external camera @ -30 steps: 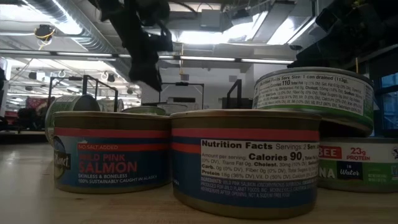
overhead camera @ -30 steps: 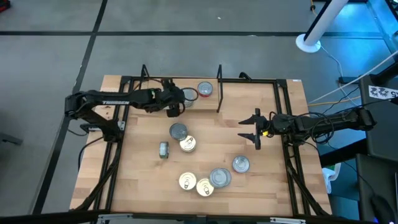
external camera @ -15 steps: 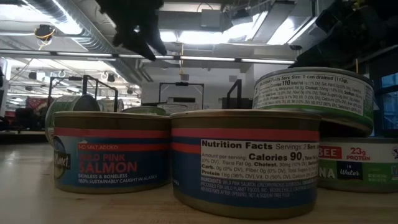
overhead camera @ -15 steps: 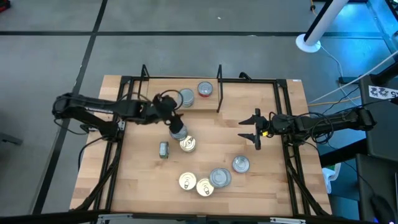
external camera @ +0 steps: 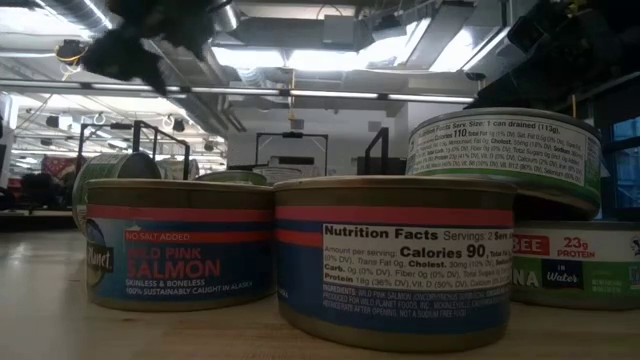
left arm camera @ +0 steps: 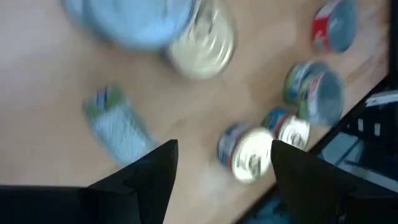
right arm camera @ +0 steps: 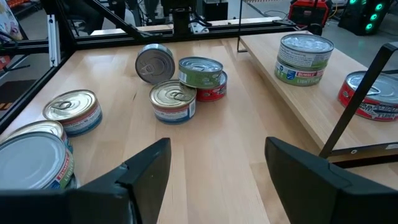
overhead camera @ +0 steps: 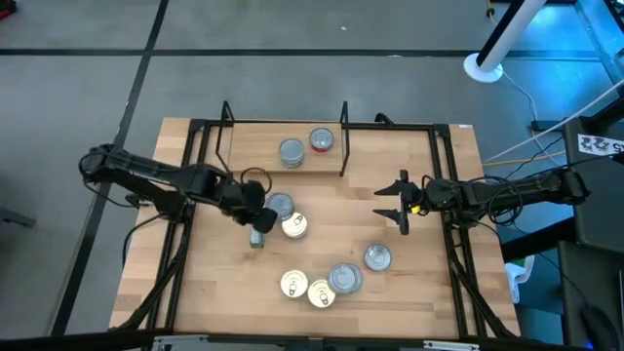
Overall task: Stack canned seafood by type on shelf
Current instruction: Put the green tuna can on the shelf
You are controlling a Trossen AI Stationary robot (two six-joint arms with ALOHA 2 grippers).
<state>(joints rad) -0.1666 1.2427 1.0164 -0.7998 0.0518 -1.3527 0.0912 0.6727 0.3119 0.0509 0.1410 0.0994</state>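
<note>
Now, shelf (overhead camera: 255,154) holding three tins (overhead camera: 292,152) — left end effector (overhead camera: 255,216) spread over the tipped can (overhead camera: 256,236), right end effector (overhead camera: 399,203) spread, empty.

1. Right gripper (right arm camera: 214,177): two dark fingers (right arm camera: 146,171) set wide apart, nothing between them.
2. Bench (right arm camera: 211,143): light wood surface carrying loose tins.
3. Central group: a gold-lidded tin (right arm camera: 173,99), a green-labelled tin (right arm camera: 200,71) resting on a red tin (right arm camera: 214,90), and a tin on its edge (right arm camera: 155,63) just beside them.
4. Side group: a gold-lidded tin (right arm camera: 69,111) near two larger tins (right arm camera: 34,155).
5. Shelf (right arm camera: 311,93): raised board bearing two stacked silver tins (right arm camera: 304,58) and a red-labelled tin (right arm camera: 370,94), behind a black upright (right arm camera: 357,102).
</note>
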